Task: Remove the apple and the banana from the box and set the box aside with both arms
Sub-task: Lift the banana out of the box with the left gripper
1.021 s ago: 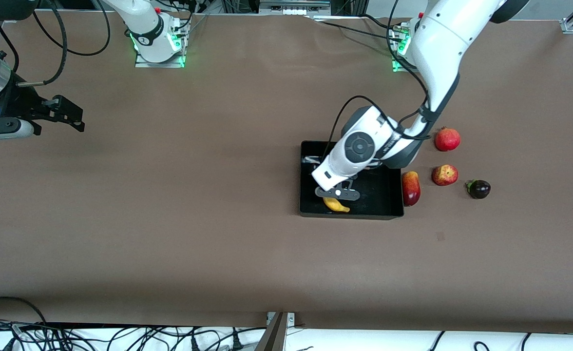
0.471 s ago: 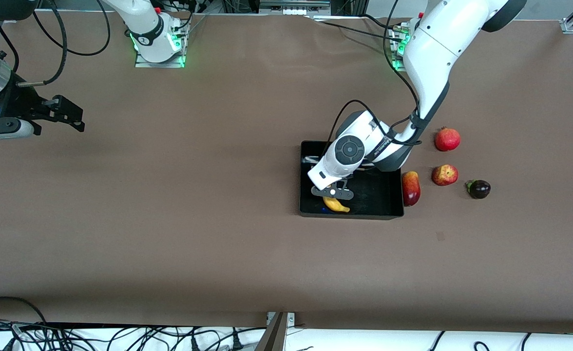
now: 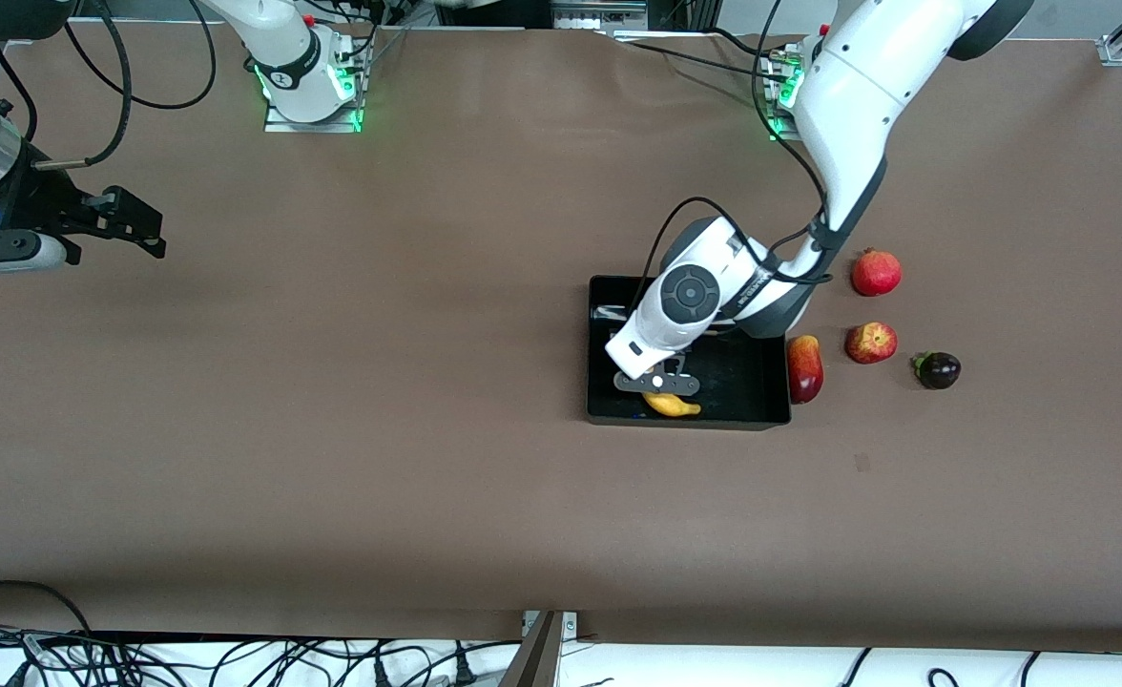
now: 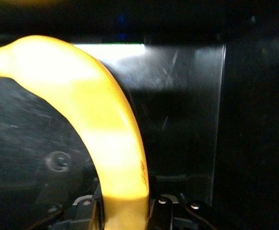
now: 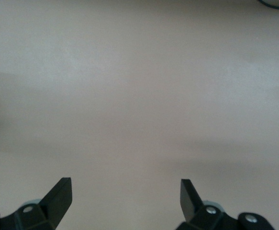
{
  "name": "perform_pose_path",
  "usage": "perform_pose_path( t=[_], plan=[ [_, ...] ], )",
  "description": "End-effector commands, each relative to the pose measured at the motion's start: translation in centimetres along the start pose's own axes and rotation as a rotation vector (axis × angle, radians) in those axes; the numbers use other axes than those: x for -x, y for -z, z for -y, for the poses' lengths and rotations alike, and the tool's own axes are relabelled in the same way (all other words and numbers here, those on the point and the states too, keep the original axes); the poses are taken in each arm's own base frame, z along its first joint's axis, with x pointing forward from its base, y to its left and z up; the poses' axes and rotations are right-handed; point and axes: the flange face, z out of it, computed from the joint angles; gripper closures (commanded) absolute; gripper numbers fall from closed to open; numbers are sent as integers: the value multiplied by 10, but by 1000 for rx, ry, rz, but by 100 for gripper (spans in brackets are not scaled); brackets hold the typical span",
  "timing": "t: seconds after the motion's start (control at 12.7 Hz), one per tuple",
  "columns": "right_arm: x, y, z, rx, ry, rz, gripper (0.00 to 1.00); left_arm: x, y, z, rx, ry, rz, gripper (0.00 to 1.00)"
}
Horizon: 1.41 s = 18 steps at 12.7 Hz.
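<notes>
— Right of centre in the front view, what sits there?
— The box (image 3: 771, 401), with the left gripper (image 3: 657, 384) low inside it, clamped on the banana (image 3: 674, 406) near the box's lower wall. The mango (image 3: 804, 368) touches the box's edge; apple (image 3: 871, 343), pomegranate (image 3: 876, 272) and purple fruit (image 3: 938, 369) lie toward the frame's right.
— And the frame's left edge?
— The right gripper (image 3: 132, 229) waits there.
— Left wrist view?
— The banana (image 4: 101, 129) curves up from the lower middle, gripped.
— Right wrist view?
— The right gripper's (image 5: 125, 196) fingers (image 5: 58, 196) are spread over bare table (image 5: 139, 86).
</notes>
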Motion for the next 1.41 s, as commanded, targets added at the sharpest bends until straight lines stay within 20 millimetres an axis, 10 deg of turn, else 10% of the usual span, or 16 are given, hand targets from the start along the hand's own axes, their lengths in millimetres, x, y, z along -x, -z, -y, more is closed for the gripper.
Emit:
perform_pose_path(
  t=[0.0,0.24,0.47,0.63,0.94,1.02,1.18,1.34],
  plan=[
    [-2,4,2,1,-5,-7,0,-9,78,8,-60,21,-20,93],
    [-2,4,2,1,-5,-7,0,-40,137,60,-90,55,11,88],
    [-2,4,2,1,-5,-7,0,-81,155,176,-67,-25,14,88],
    [-2,4,2,-1,-5,-7,0,-99,132,251,-87,-109,30,87],
    [-6,1,7,-8,10,-14,0,-117,50,330,-171,-119,14,82],
    [-14,-12,14,-26,20,-12,0,-120,36,340,-153,-144,-29,71],
    [-15,-11,19,-41,24,-19,0,-120,26,346,-142,-147,-45,0],
    [-16,-14,39,-28,62,-17,0,-122,42,347,-146,-168,-63,0]
  ],
)
